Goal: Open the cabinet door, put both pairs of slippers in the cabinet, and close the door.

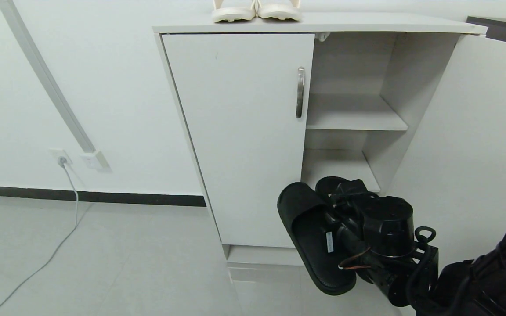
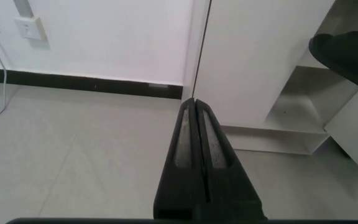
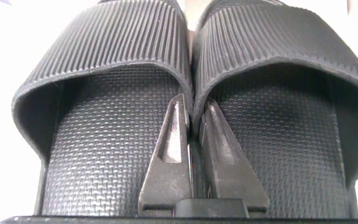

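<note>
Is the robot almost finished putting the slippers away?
Not yet, about partway. Done: the right cabinet door is open. In hand: the right gripper is clamped on the black slippers just in front of the lower shelf. Left: set them inside, fetch the cream slippers from the cabinet top, put them in, then close the door.

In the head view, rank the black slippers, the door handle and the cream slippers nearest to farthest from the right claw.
1. Black slippers, clamped in the right claw.
2. Door handle, on the closed door.
3. Cream slippers, atop the cabinet.
</note>
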